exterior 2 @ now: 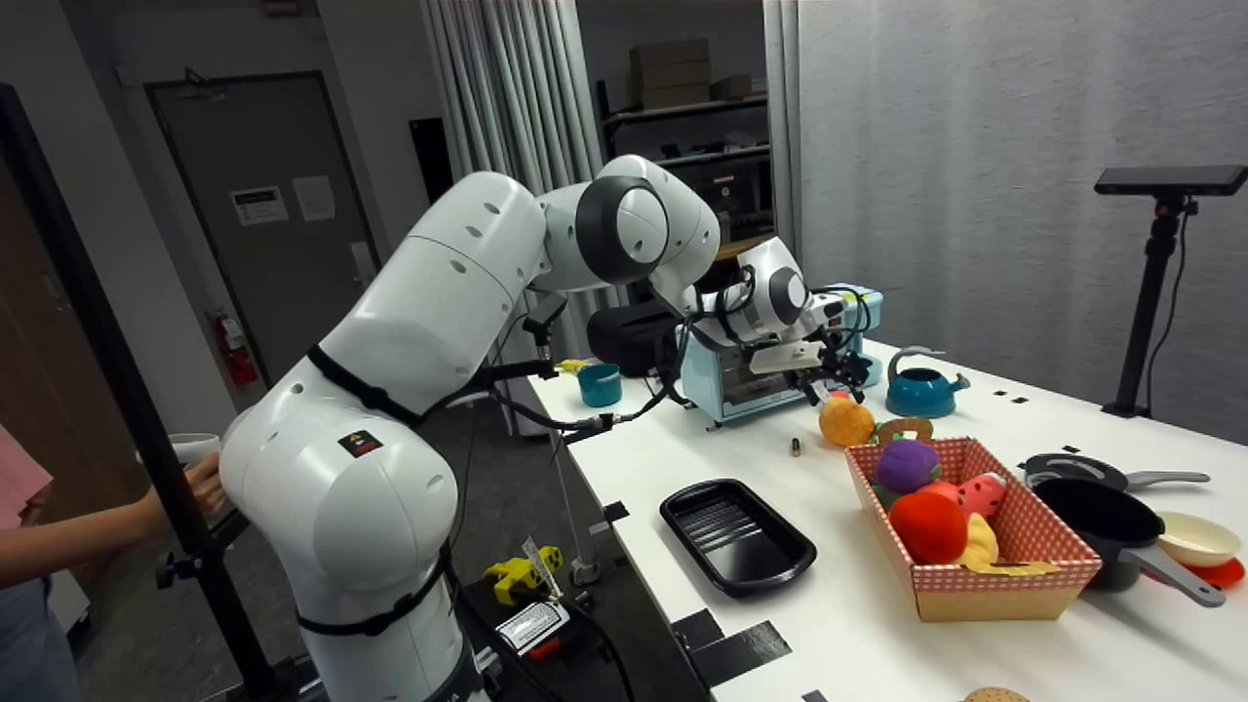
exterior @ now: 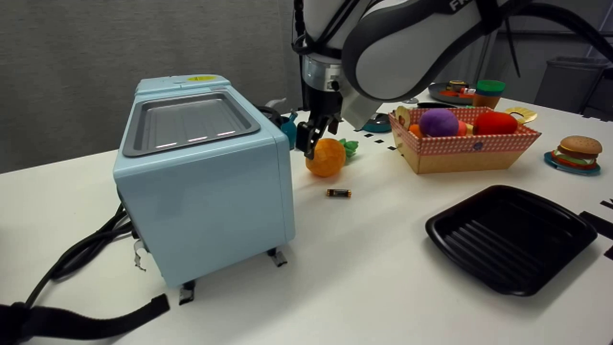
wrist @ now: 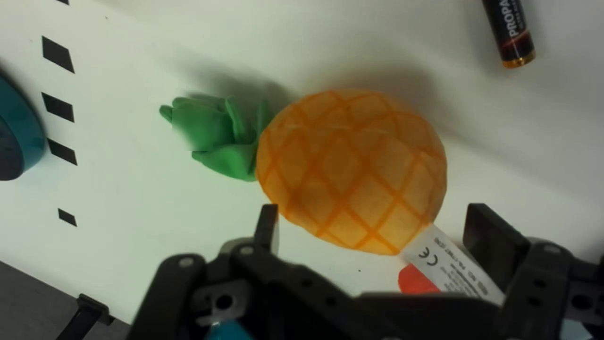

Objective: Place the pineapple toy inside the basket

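Observation:
The pineapple toy (exterior: 326, 159) is orange with a green tuft and lies on its side on the white table; it also shows in an exterior view (exterior 2: 845, 422). In the wrist view the toy (wrist: 354, 170) fills the middle, with its tuft to the left and a white tag at its lower right. My gripper (wrist: 373, 212) is open, its fingers spread either side of the toy's lower part and holding nothing. The gripper (exterior: 320, 136) is low at the toy in both exterior views. The tan basket (exterior: 464, 163) has a red checked rim and holds several plush toys; it also shows in an exterior view (exterior 2: 990, 606).
A light-blue toaster oven (exterior: 206, 201) stands close beside the toy and gripper. A battery (exterior: 338, 193) lies near the toy. A black ridged tray (exterior: 507, 244) and a toy burger (exterior: 577, 153) are near the basket. A teal kettle (exterior 2: 921, 393) and pans (exterior 2: 1102, 522) stand behind.

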Robot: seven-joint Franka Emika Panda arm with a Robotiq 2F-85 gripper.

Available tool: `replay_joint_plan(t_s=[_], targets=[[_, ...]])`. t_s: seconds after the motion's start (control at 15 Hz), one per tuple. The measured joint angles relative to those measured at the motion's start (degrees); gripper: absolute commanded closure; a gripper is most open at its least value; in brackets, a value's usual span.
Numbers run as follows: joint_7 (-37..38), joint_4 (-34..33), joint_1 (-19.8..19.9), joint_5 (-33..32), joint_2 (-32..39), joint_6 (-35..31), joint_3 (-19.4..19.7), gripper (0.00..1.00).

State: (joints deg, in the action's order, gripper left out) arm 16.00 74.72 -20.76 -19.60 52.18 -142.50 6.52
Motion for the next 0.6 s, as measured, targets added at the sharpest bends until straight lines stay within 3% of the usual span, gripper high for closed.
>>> replay_joint_plan(t_s=[0.27,0.6], targets=[[0.2,-3.1,-0.7,0.0,3.3,0.7,0.8,0.41],[0.3,-3.8,-1.7,0.0,4.5,3.0,1.6,0.77]])
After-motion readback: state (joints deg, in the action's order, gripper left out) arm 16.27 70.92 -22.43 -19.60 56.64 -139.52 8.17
